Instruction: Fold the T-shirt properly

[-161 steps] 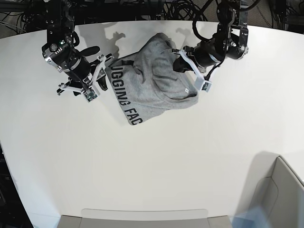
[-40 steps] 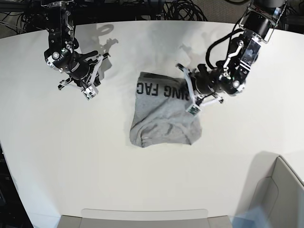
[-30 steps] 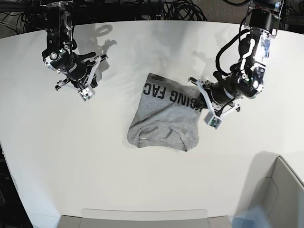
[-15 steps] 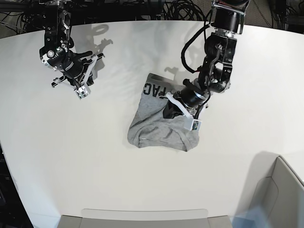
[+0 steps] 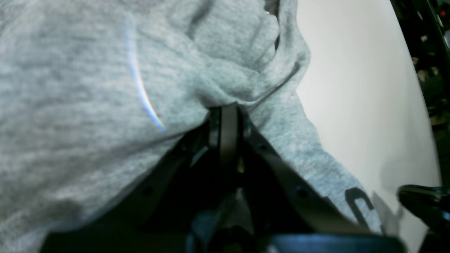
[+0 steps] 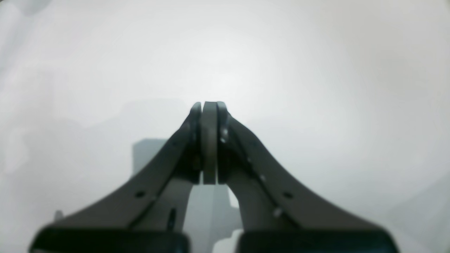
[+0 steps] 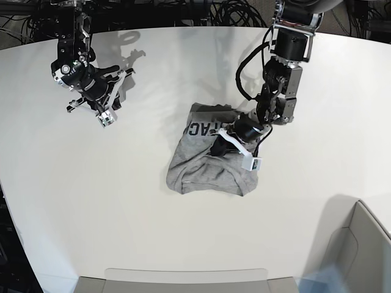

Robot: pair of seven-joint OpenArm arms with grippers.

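The heather-grey T-shirt (image 7: 208, 165) lies bunched in a rough rectangle mid-table, with black letters (image 7: 198, 129) showing on its far-left edge. My left gripper (image 7: 221, 145) is down on the shirt's right-centre. In the left wrist view the gripper (image 5: 227, 109) is shut on a pinched fold of grey cloth (image 5: 105, 88), which fills most of that view, with a black letter (image 5: 358, 205) at the lower right. My right gripper (image 7: 105, 104) hovers at the far left of the table, well away from the shirt. In the right wrist view it (image 6: 208, 105) is shut and empty over bare white table.
The white table (image 7: 122, 201) has a curved far edge with black cables (image 7: 232, 12) behind it. A grey bin (image 7: 360, 244) stands at the front right corner. A grey panel (image 7: 183, 278) lies along the front edge.
The shirt was dragged from the back to mid-table and turned. My left gripper moved from the shirt's right edge onto its middle and shut on cloth. The lettered edge has bunched up.
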